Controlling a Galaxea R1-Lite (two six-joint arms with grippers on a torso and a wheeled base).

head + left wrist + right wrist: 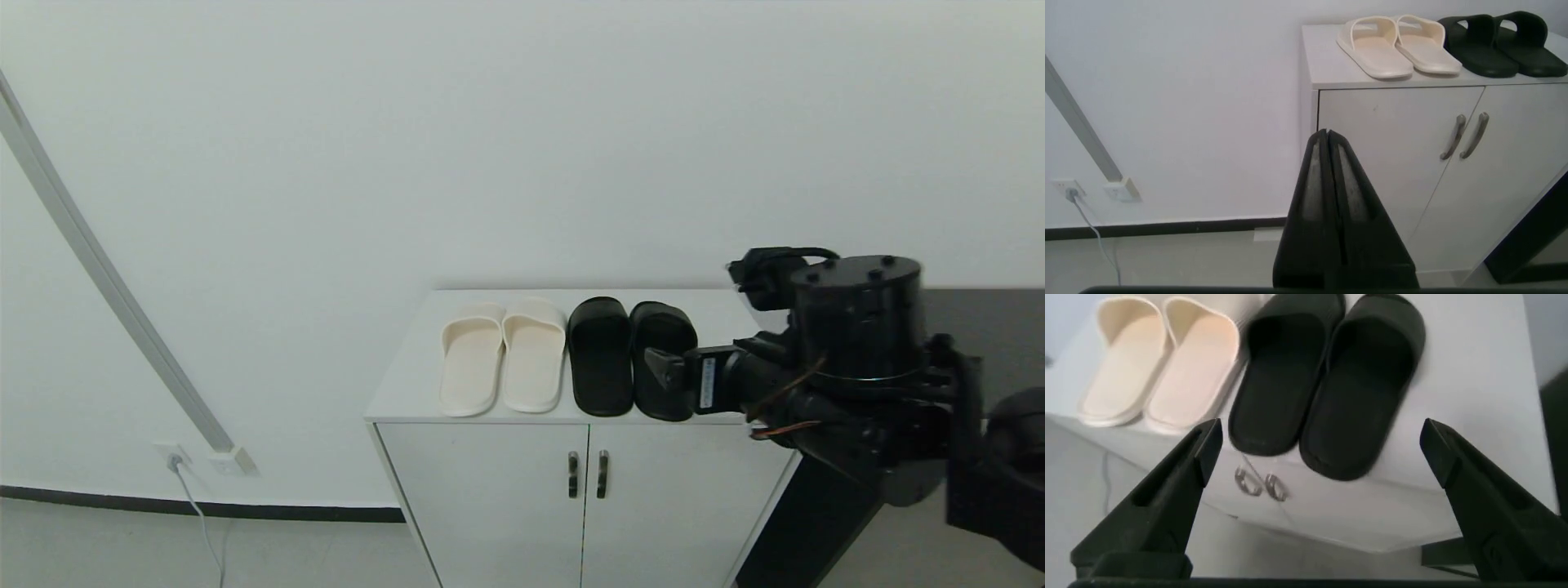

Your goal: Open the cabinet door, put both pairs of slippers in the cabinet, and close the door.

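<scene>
A white cabinet [490,498] stands against the wall with both doors shut and two metal handles [586,474] at the centre seam. On its top lie a cream pair of slippers [502,358] and, to their right, a black pair of slippers [630,355]. My right gripper [663,369] hovers open above the front end of the black slippers [1327,380], its fingers [1167,506] spread wide on either side. The left gripper [1328,139] is shut on nothing, low and to the left in front of the cabinet [1388,155].
A wall socket with a cable [173,459] sits low on the wall at the left, below a slanted grey conduit [98,269]. Bare floor [196,547] lies in front of the cabinet. A dark surface [988,318] lies to the cabinet's right.
</scene>
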